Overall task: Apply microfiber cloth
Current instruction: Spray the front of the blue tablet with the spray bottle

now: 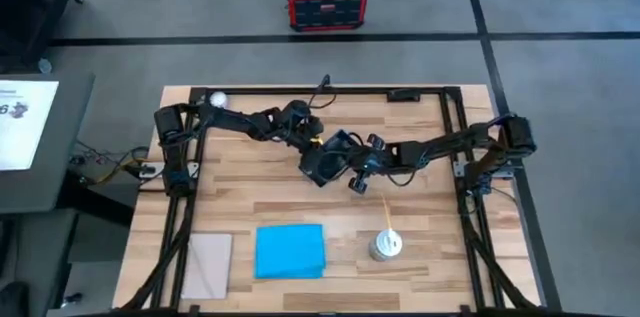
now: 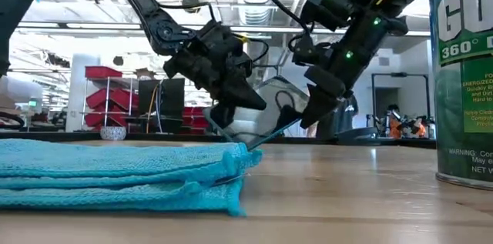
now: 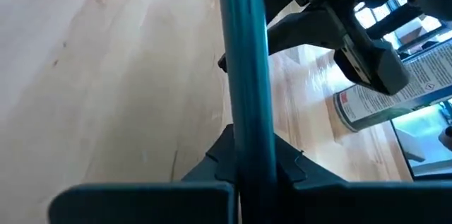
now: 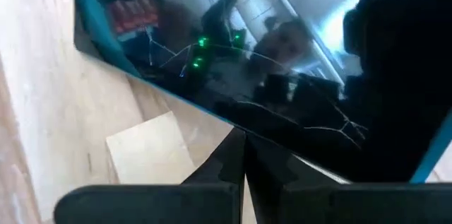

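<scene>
Spray can [image 2: 464,75], upper label: we read "SPRAY" above large letters "GU", cut off at the frame edge.
Spray can, mid label: we read "360°".
Spray can, lower small print: we read "WARNING:" and "NET W"; the remaining lines are too small for us to read.
White sheet [image 1: 22,125] beside the table: we read a "6".
</scene>
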Action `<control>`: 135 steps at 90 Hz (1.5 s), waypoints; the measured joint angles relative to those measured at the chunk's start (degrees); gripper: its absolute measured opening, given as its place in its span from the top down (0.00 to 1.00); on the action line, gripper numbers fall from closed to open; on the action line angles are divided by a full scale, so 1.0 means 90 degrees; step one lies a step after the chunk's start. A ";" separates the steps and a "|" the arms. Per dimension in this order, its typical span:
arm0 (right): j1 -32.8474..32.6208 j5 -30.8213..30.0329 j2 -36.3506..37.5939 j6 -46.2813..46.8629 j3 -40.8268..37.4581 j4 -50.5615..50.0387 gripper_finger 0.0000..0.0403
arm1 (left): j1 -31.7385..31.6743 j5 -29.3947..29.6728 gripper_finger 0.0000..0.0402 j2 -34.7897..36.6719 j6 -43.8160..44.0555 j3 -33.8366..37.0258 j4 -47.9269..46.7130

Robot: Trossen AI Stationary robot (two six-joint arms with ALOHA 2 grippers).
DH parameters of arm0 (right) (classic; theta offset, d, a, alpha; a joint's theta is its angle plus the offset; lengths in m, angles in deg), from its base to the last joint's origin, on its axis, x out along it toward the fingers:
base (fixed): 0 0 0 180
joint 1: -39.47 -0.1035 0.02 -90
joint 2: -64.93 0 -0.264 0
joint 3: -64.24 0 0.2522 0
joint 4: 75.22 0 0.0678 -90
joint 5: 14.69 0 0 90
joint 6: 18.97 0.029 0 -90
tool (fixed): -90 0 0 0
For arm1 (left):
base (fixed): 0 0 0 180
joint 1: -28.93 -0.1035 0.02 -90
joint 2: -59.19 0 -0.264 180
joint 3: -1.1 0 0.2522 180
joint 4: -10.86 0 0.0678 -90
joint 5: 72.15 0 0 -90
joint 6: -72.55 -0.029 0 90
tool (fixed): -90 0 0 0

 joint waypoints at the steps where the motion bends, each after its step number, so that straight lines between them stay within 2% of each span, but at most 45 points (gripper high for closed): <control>1: 0.0009 -0.0001 0.0002 -0.0004 0.0000 0.0002 1.00 | 0.0000 0.0000 0.99 0.0000 0.0000 0.0000 0.0000; 50: 0.0262 -0.0024 0.0021 -0.0356 0.0015 0.0099 1.00 | 0.0000 -0.0022 0.99 -0.0013 0.0004 0.0053 0.0153; 74: 0.0360 -0.0052 0.0028 -0.0794 0.0469 -0.0652 1.00 | 0.0000 -0.0032 0.99 -0.0015 -0.0058 0.0058 0.0218; 95: 0.0369 -0.0148 0.0060 -0.0880 0.0583 -0.0826 1.00 | 0.0012 0.0020 0.99 -0.0032 -0.0205 0.0070 0.0497; 112: 0.0375 -0.0470 0.0495 -0.0884 0.0588 -0.0988 1.00 | 0.0034 0.0334 0.99 0.0021 -0.0523 0.0092 0.1170; 135: 0.0232 -0.0870 0.1717 -0.0799 0.0603 -0.0911 1.00 | 0.0034 0.0507 0.99 0.0545 -0.0815 0.0068 0.1628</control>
